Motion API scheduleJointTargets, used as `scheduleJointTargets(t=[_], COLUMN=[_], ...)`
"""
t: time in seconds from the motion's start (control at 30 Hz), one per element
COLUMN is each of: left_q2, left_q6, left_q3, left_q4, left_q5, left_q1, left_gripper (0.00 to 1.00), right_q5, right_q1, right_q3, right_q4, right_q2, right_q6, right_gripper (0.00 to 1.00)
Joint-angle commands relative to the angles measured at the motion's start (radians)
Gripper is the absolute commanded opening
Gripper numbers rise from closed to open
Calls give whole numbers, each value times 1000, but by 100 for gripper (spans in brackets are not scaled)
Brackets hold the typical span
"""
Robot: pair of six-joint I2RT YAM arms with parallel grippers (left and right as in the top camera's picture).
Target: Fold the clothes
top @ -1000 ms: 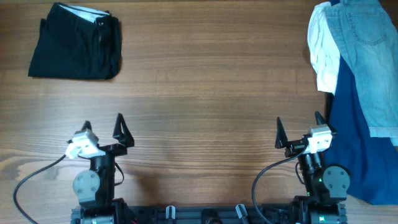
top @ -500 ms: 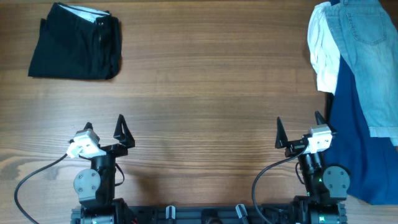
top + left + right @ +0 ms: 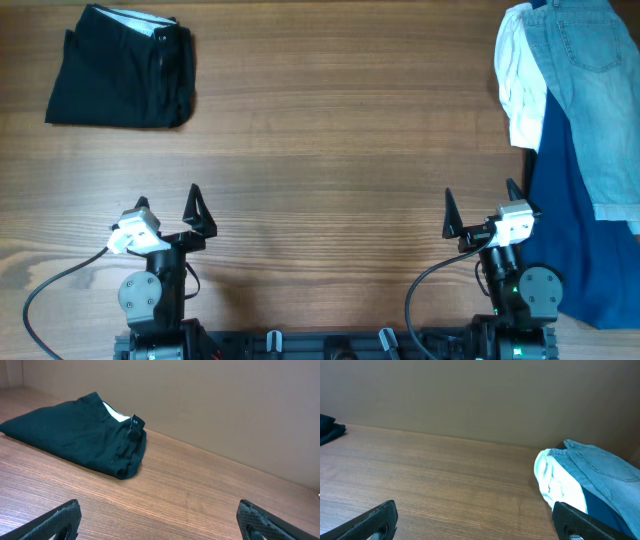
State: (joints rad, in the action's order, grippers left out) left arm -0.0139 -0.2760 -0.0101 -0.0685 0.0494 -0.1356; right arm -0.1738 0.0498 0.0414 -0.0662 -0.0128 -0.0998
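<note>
The black garment lies folded into a compact rectangle at the table's far left corner, whitish lining showing at its top edge. It also shows in the left wrist view, far ahead of the fingers, and its edge shows at the far left of the right wrist view. My left gripper is open and empty near the front edge, well short of the garment; its fingers frame bare wood in the left wrist view. My right gripper is open and empty at the front right, shown over bare wood in the right wrist view.
A pile of clothes lies along the right edge: a light-blue denim piece, a white cloth and a bright blue cloth. The denim and white cloth lie ahead and to the right of my right gripper. A plain wall stands behind the table.
</note>
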Motion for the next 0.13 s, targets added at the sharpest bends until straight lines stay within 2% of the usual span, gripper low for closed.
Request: scheduleJointTargets(t=[0.0, 0.1], left_q2=[7, 7], left_q6=[-1, -1], left_q3=[5, 5], left_q4=[-6, -6], left_q5=[-6, -6], left_q1=[1, 1], left_gripper=[100, 100], right_q5=[21, 21], right_q1=[-4, -4], right_q3=[-3, -3], right_q4=[3, 3], right_q2=[8, 8], right_q6=[-6, -6], right_gripper=[100, 100])
